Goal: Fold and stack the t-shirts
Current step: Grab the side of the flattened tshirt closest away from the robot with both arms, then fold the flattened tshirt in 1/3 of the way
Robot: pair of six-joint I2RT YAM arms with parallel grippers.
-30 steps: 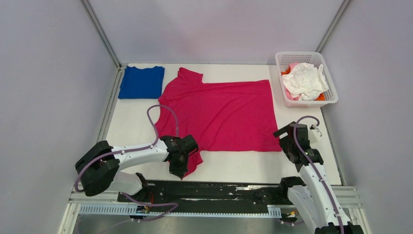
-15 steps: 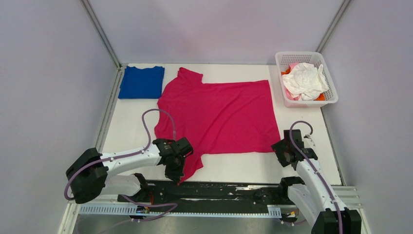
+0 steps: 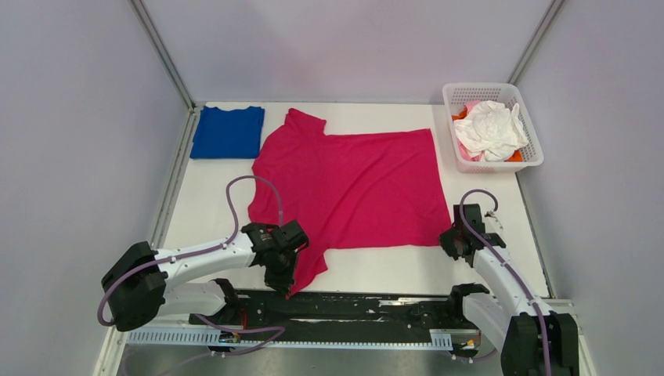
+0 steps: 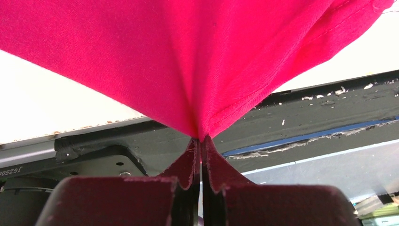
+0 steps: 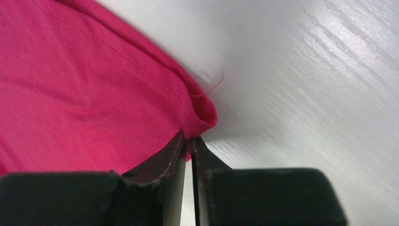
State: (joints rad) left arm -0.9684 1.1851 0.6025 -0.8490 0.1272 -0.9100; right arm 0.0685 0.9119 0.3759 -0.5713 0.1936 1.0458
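Observation:
A magenta-pink t-shirt [image 3: 352,184] lies spread flat across the middle of the table. My left gripper [image 3: 286,283] is shut on its near left sleeve [image 4: 202,84], which rises from the pinched fingertips [image 4: 202,140] as a taut tent of cloth. At the shirt's near right hem corner [image 5: 200,115], my right gripper [image 3: 449,239] is shut on the cloth, a small fold bunched between its tips [image 5: 189,139]. A folded royal blue t-shirt [image 3: 228,131] rests at the far left corner. More t-shirts, white [image 3: 489,128], pale pink and orange, fill the basket.
The white lattice basket [image 3: 529,135] stands at the far right corner. A black rail [image 3: 352,307] runs along the table's near edge between the arm bases. Grey walls close in on the left, back and right.
My right gripper came down to the shirt's near right corner and closed on it. The left gripper drew the sleeve slightly toward the near edge, still shut.

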